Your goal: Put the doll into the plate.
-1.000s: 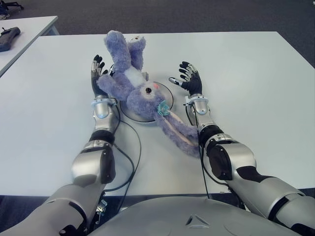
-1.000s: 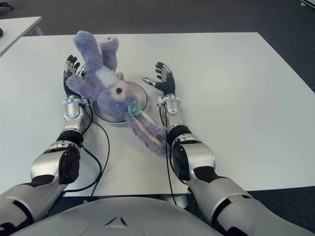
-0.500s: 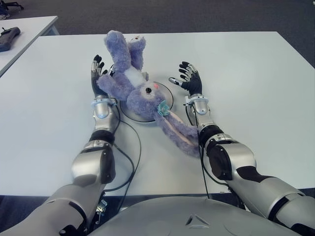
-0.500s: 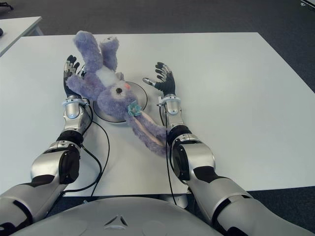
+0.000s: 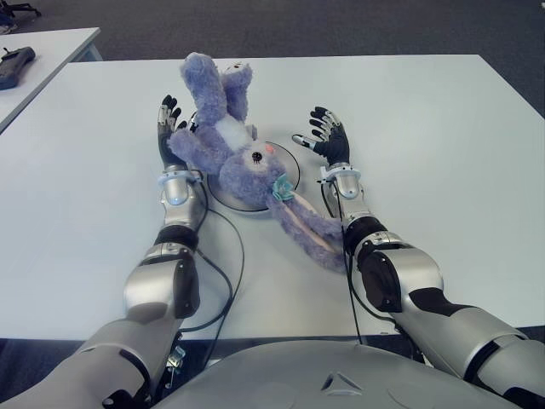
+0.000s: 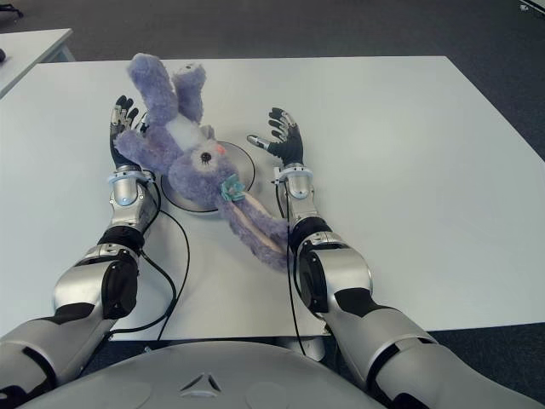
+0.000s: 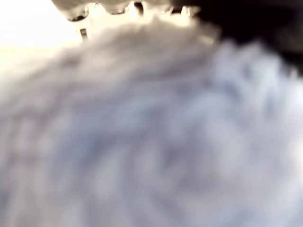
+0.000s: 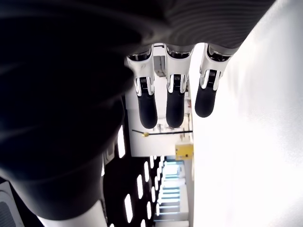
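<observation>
The doll [image 5: 243,162] lies over the plate [image 5: 288,167]; the left robot hand [image 5: 170,129] at nine o'clock and right robot hand [image 5: 328,141] at three are spread, holding nothing. Next, probably withdrawing both.

One doll [image 5: 237,153], one plate [image 5: 288,169], two hands, two tables [image 5: 426,128].

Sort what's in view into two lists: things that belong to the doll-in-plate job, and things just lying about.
Job:
- doll, lying across the plate, ear trailing onto the table
- plate
- left hand, open, against the doll's left side
- right hand, open, right of the plate, holding nothing

Lying about:
- cable on the table
- dark object on the side table
</observation>
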Available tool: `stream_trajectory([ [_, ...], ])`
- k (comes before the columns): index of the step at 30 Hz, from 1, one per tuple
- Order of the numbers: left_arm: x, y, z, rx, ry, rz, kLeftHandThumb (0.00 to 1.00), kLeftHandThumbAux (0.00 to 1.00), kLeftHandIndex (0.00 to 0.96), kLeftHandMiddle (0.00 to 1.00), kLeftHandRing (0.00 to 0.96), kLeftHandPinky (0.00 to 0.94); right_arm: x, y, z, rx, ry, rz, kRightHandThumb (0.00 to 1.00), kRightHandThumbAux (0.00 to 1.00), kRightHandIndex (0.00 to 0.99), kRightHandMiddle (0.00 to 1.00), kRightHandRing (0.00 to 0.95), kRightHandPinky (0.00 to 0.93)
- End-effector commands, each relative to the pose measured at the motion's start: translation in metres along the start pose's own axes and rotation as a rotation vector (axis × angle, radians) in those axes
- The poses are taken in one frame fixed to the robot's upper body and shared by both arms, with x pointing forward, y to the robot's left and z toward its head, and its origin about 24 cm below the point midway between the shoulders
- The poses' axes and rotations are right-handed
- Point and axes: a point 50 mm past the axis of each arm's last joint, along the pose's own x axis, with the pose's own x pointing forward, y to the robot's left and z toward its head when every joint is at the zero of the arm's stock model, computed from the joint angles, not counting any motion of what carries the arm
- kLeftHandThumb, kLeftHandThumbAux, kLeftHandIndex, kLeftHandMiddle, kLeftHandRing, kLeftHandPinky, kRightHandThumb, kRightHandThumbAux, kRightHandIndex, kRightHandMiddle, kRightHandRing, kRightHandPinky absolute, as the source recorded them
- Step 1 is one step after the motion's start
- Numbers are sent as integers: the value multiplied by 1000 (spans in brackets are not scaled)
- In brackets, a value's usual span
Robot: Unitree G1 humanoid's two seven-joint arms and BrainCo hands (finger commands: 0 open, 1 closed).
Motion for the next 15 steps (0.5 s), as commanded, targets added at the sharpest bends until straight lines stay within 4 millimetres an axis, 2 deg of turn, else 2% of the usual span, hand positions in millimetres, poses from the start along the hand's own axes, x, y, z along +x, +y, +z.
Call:
stream_trajectory([
  [1,-141,33,-112,61,576,76,0,655,55,93,85,119,-77,17,-96,61,452,-8,0,923,172,203,181,177],
  [15,-141,32,-113,62,577,78,0,643,53,85,78,102,-77,17,-96,58,455,-9,0,926,168,201,179,175],
])
